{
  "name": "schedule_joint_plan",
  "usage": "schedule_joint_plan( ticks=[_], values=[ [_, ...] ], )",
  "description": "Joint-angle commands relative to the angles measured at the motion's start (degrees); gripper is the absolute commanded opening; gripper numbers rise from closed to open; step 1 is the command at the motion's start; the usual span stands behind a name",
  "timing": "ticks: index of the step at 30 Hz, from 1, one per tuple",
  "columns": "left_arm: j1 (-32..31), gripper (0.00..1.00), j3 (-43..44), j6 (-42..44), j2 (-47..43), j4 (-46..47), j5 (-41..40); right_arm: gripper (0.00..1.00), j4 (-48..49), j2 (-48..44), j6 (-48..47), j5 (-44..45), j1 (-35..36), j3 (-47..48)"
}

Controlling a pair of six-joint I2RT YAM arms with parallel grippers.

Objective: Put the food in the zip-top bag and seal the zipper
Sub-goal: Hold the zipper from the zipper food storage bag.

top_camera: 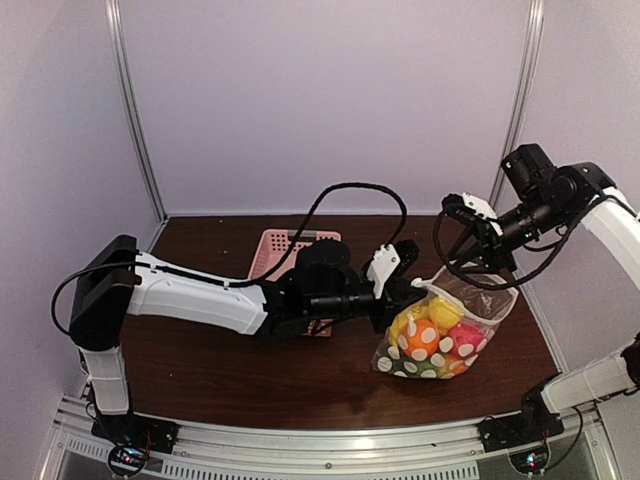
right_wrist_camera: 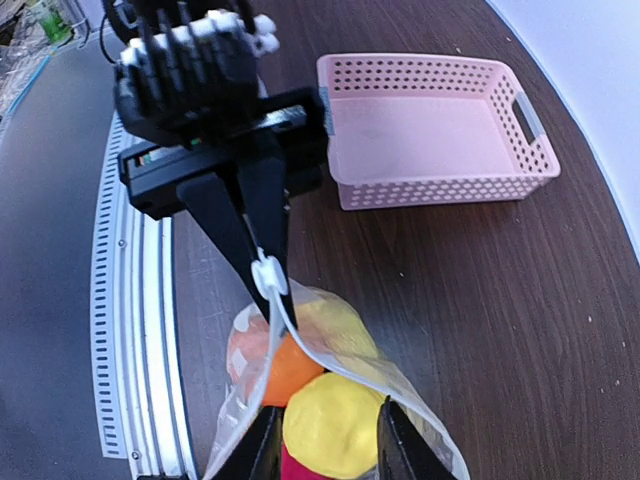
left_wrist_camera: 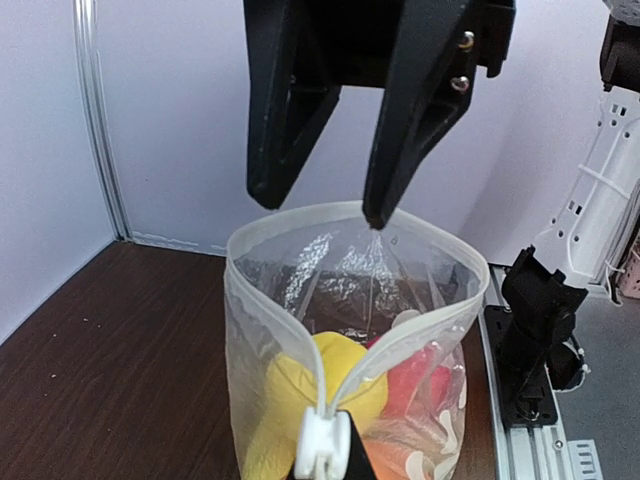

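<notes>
1. Top external view: the zip-top bag (top_camera: 482,296) stands on the dark wooden tabletop (top_camera: 200,370), lower right of centre. It is clear, floppy plastic printed with white dots, and it bulges with food (top_camera: 440,335).
2. Through the plastic show an orange piece (top_camera: 422,338), a yellow piece (top_camera: 443,312) and a pink-red piece (top_camera: 466,340), packed against one another.
3. From the left wrist view, the bag's mouth gapes in a rounded loop at mid-frame. The zipper (left_wrist_camera: 262,335) is a thick milky strip around the rim. Its two sides meet at a white slider (left_wrist_camera: 322,445) at the bottom edge.
4. At centre-left of the right wrist view, the left fingers (right_wrist_camera: 268,200) are pinched closed on that slider.
5. At the top of the left wrist view, the right fingers (left_wrist_camera: 285,100) stand apart over the bag's far rim, gripping nothing. One tip touches the rim.
6. At the upper right of the right wrist view, a pink lattice basket (right_wrist_camera: 430,185) sits apart from the bag.
</notes>
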Motion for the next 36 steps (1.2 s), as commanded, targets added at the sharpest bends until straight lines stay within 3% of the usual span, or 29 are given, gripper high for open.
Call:
schedule_joint_plan(
  ticks=[1, 7, 15, 22, 28, 36],
  values=[
    [0.3, 0.0, 0.2, -2.1, -1.4, 5.0, 1.8, 0.34, 5.6, 0.1, 2.6, -6.3, 4.6, -2.4],
    [0.3, 0.0, 0.3, -2.6, -1.4, 5.3, 2.6, 0.35, 14.0, -0.5, 8.1, -6.2, 7.8, -5.7],
    [0.4, 0.0, 0.3, -3.3, -1.7, 5.5, 3.8, 0.34, 17.6, -0.3, 10.1, -5.8, 10.0, -9.0],
    [0.6, 0.0, 0.1, -4.0, -2.1, 5.7, 3.9, 0.28, 16.5, 0.7, 9.2, -5.1, 11.1, -9.2],
    [0.7, 0.0, -0.3, -4.4, -2.2, 6.4, 3.6, 0.32, 14.5, 1.2, 7.0, -5.1, 11.9, -9.9],
    [0.8, 0.0, -0.7, -4.8, -2.3, 6.9, 3.5, 0.11, 16.2, 1.1, 8.1, -3.2, 12.2, -10.7]
  ],
)
